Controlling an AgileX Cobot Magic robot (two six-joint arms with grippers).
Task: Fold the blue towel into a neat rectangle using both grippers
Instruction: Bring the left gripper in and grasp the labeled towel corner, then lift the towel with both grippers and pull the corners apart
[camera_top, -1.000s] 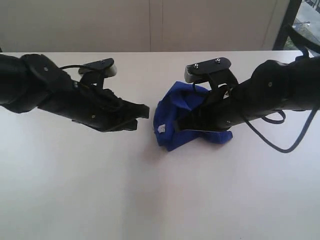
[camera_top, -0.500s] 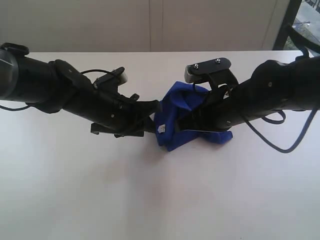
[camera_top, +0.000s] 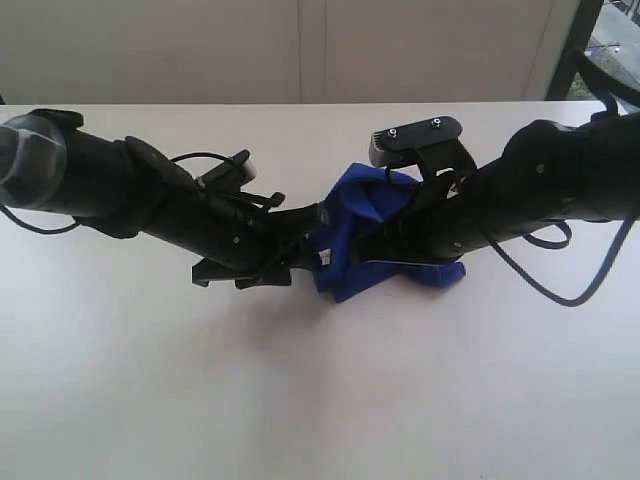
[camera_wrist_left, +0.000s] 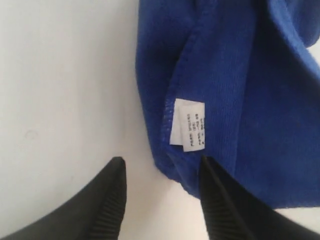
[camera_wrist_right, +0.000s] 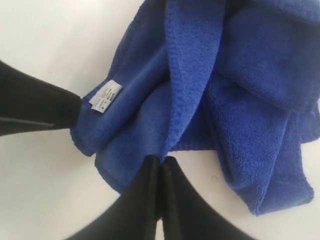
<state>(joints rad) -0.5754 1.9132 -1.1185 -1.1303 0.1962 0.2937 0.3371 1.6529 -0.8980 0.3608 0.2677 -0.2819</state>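
The blue towel (camera_top: 352, 205) lies bunched on the white table (camera_top: 320, 400), partly lifted, with its white tag (camera_top: 323, 258) on the near left corner. My right gripper (camera_wrist_right: 161, 161) is shut, pinching a hemmed fold of the towel (camera_wrist_right: 240, 85) at its tips. My left gripper (camera_wrist_left: 161, 162) stands open at the tagged corner. One of its fingers (camera_wrist_left: 112, 195) is over bare table and the other overlaps the towel's edge (camera_wrist_left: 240, 90), just short of the tag (camera_wrist_left: 187, 125). In the exterior view the left gripper (camera_top: 308, 242) meets the towel's left side.
A black cable (camera_top: 560, 290) loops from the right arm over the table at the right. The table's far edge (camera_top: 300, 104) runs along a beige wall. A dark frame (camera_top: 575, 50) stands at the back right.
My left arm has swung right to the towel's tagged corner and its jaws have opened partway. The right gripper and the towel have stayed put.
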